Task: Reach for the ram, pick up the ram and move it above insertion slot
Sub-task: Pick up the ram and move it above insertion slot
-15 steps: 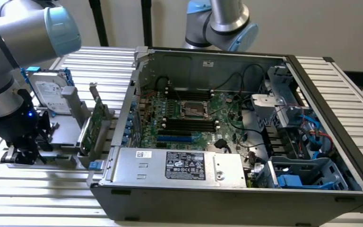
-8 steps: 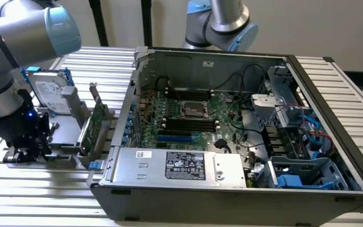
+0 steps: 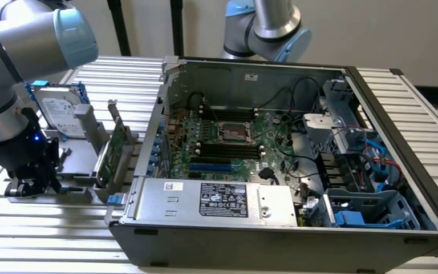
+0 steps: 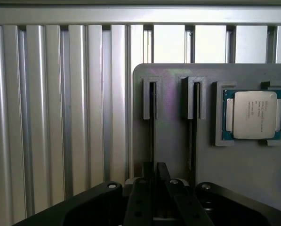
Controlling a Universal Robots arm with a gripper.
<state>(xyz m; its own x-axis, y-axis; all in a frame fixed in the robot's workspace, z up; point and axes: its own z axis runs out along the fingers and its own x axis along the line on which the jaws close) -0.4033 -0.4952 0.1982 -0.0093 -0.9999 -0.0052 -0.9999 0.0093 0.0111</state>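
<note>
Arm (image 3: 2, 123) reaches straight down, gripper (image 4: 155, 168) astride the upright ram (image 4: 152, 136); clenched or not, cannot tell

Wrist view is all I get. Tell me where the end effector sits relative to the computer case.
Observer: The end effector is low over the grey holder, outside the open case, at the exterior view's left.
Operator: Name what else stands on that holder.
Observer: A hard drive with blue rails stands upright, farther from the exterior camera than the end effector.
Operator: Go on.
Observer: An expansion card stands upright between the end effector and the case.
</note>
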